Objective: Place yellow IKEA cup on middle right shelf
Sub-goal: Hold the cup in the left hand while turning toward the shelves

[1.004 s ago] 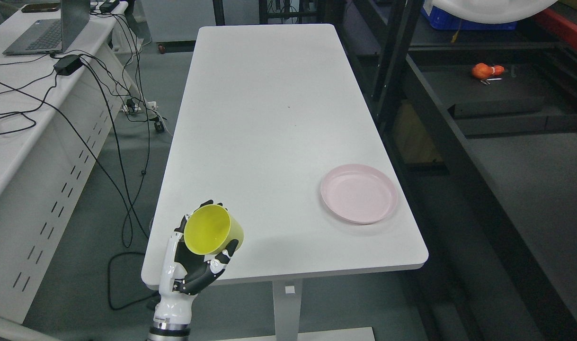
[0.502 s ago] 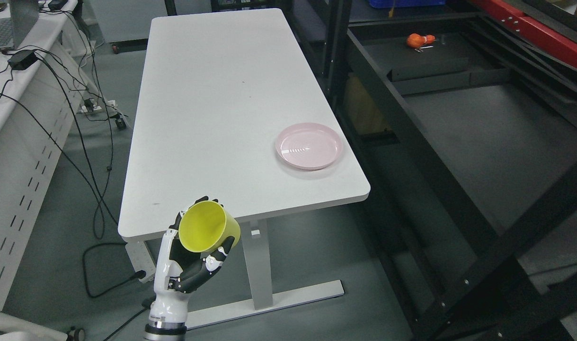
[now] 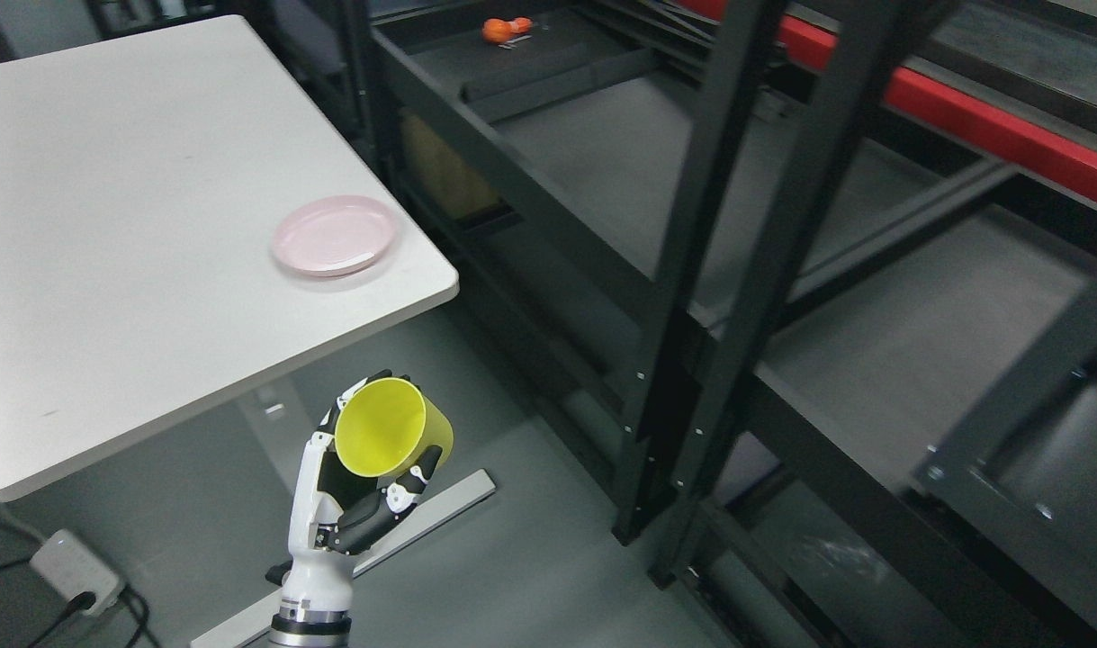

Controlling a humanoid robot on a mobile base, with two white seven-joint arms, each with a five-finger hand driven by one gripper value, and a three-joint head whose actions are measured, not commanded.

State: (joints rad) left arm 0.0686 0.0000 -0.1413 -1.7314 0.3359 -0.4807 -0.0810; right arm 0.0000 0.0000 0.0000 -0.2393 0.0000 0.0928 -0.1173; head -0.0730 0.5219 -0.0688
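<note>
Head view: the whole scene has slid left over the last second, so the camera has turned from the white table toward the black shelving rack, bringing the goal closer. The left hand holds the yellow cup tilted, mouth toward the camera, above the floor. Its fingers curl around the cup's wall from beneath and behind.

Head camera looks down past the table toward the shelving.
</note>
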